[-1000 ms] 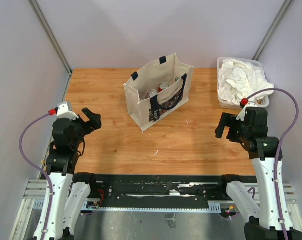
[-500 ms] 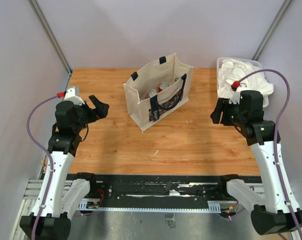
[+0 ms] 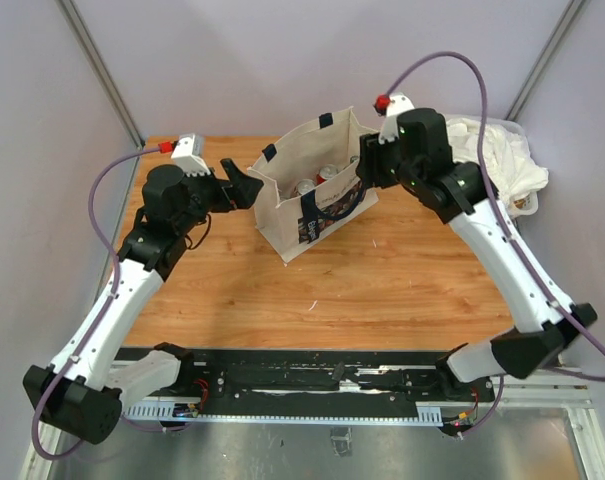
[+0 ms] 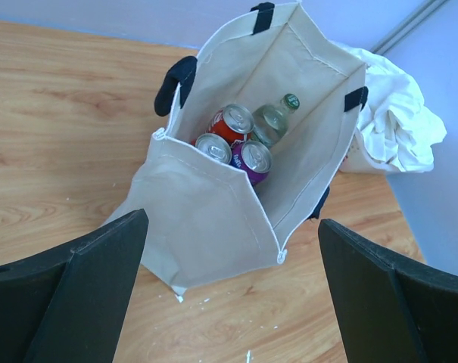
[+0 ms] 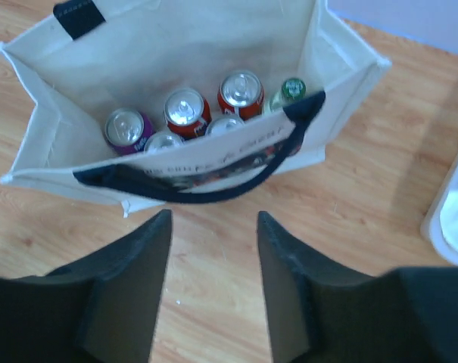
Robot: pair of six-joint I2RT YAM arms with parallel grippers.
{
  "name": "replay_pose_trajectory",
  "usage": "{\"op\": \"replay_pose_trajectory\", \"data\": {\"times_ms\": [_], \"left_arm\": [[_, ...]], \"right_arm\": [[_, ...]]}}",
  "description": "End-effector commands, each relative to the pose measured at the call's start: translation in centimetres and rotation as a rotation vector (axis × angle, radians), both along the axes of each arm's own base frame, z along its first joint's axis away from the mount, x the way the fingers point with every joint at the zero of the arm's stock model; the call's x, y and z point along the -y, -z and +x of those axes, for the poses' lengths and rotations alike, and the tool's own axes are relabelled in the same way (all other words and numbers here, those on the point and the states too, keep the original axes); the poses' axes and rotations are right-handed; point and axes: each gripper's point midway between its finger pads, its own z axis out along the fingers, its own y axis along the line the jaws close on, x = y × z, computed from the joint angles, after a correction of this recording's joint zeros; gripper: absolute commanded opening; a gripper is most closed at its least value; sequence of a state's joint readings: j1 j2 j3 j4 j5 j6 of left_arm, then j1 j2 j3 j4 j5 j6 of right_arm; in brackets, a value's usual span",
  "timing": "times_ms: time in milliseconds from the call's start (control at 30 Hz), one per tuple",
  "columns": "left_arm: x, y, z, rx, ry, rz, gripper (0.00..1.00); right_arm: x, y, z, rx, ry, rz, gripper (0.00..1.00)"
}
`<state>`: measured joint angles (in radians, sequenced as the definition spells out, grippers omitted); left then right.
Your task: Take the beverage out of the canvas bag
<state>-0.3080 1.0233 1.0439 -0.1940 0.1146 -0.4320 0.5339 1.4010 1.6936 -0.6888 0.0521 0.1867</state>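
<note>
I see both pincers spread open, gripping nothing. The left pincer (image 4: 232, 219) hovers beside the canvas bag (image 3: 280, 210), the right pincer (image 5: 213, 215) above its printed side. The bag stands upright on the table (image 3: 382, 280), with cans (image 5: 185, 106) and a green-capped bottle (image 5: 291, 89) inside.

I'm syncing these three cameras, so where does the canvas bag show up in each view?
Top external: the canvas bag stands upper middle, on the far half of the wooden table.
Left wrist: centre to upper middle, its open mouth facing the camera.
Right wrist: across the top half, printed side and a navy handle nearest.
Shared landmark: the cans standing inside it.
</note>
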Motion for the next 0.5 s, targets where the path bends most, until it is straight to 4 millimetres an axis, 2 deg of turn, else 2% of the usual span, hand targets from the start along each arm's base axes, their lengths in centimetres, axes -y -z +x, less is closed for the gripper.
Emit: {"op": "replay_pose_trajectory", "data": {"times_ms": [0, 33, 100, 200, 300, 367, 467], "left_arm": [[0.6, -2.4, 1.6, 0.067, -0.017, -0.028, 1.00], [0.7, -2.3, 1.9, 0.067, -0.017, -0.025, 0.98], [0.9, -2.3, 2.3, 0.063, -0.014, -0.019, 0.89], [1.5, -2.1, 2.6, 0.056, 0.014, -0.027, 0.62], [2.4, -1.6, 3.0, 0.041, 0.049, -0.049, 0.47], [3.0, -1.1, 3.2, 0.024, 0.069, -0.061, 0.46], [3.8, -0.3, 3.4, 0.006, 0.092, -0.063, 0.50]], "right_arm": [[-2.5, -2.1, 3.1, 0.079, -0.031, -0.041, 0.44], [-3.2, -2.1, 3.7, 0.078, -0.044, -0.043, 0.41], [-4.6, -1.6, 5.2, 0.069, -0.071, -0.047, 0.38], [-6.3, -1.0, 6.8, 0.061, -0.104, -0.046, 0.38], [-7.7, -0.2, 8.2, 0.046, -0.127, -0.045, 0.39], [-8.6, 0.9, 8.6, 0.017, -0.150, -0.045, 0.39], [-9.8, 2.7, 8.6, -0.024, -0.182, -0.053, 0.39]]}}
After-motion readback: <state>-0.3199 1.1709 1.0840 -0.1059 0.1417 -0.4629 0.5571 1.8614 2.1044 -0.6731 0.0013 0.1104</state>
